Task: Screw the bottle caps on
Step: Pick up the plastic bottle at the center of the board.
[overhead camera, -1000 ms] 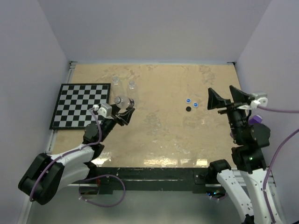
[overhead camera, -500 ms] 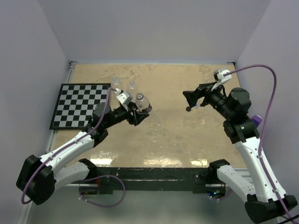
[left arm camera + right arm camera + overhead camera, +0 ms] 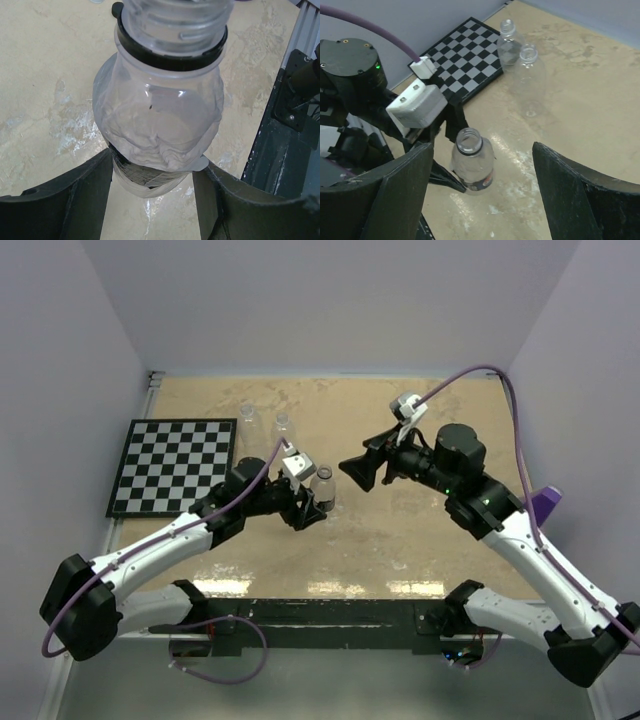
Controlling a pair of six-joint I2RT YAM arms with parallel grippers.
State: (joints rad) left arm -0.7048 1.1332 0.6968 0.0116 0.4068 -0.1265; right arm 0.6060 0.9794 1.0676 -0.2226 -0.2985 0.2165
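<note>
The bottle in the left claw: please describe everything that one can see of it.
The bottle is small and of clear plastic that looks crumpled at the shoulder. Its threaded neck is open, without a cap, and a black ring sits below the thread. A dark band runs around its lower part. It is upright near the middle of the table. The left claw grips it low on the body, one finger on each side. No other claw touches it.

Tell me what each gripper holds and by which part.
The left gripper clamps a clear bottle by its lower body, near the base; its neck is uncapped. The right gripper is open and holds nothing.
</note>
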